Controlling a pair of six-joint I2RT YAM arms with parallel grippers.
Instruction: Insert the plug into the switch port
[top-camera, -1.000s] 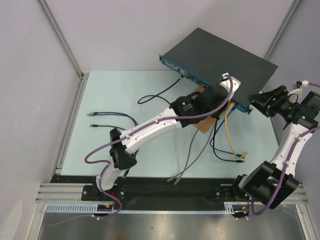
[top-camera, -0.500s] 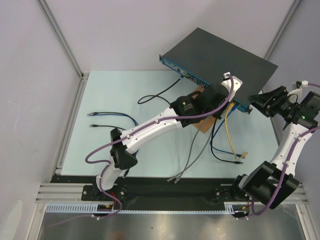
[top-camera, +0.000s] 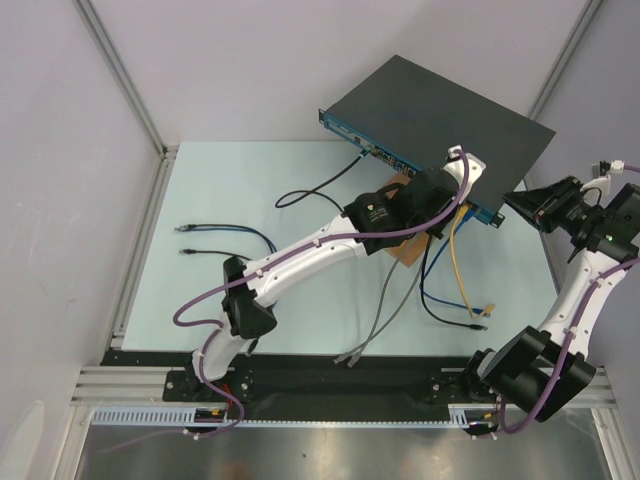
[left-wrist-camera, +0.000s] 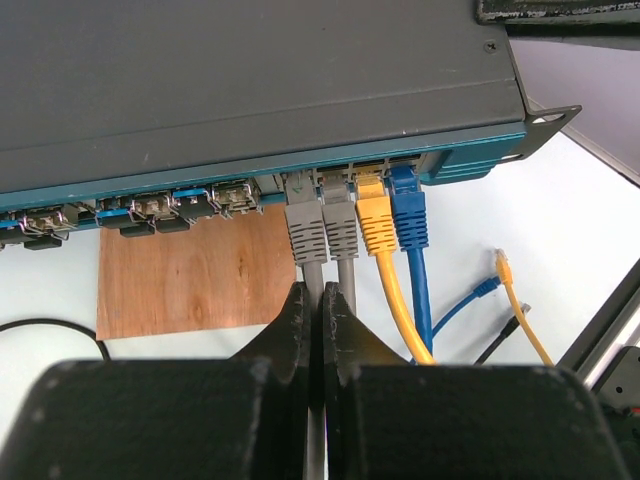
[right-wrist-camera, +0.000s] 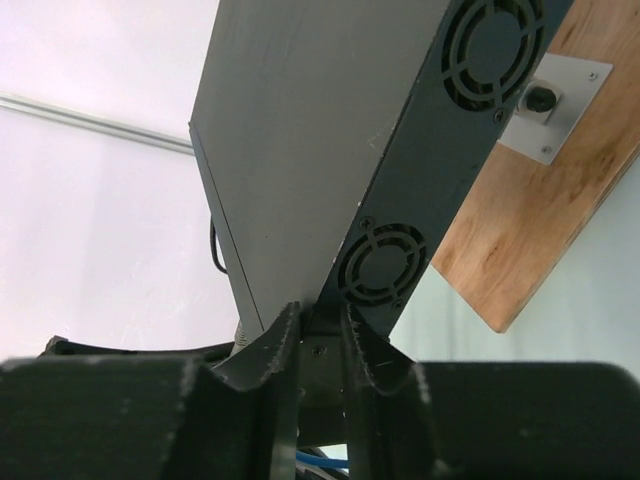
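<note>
I saw the wide flat black metal switch, blue socket face forward, lying angled at the upper right of the overhead view, with a flat brown wooden board showing under its front edge. The right gripper was closing just beside the box's corner by the fan grilles. The left gripper was pinched together on a thin grey cable just below its ribbed grey plug, which sat in a port left of a yellow plug.

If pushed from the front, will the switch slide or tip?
Probably won't tip: the switch is wide and flat. It might slide on the wooden board, and the right gripper beside its corner isn't holding it.
</note>
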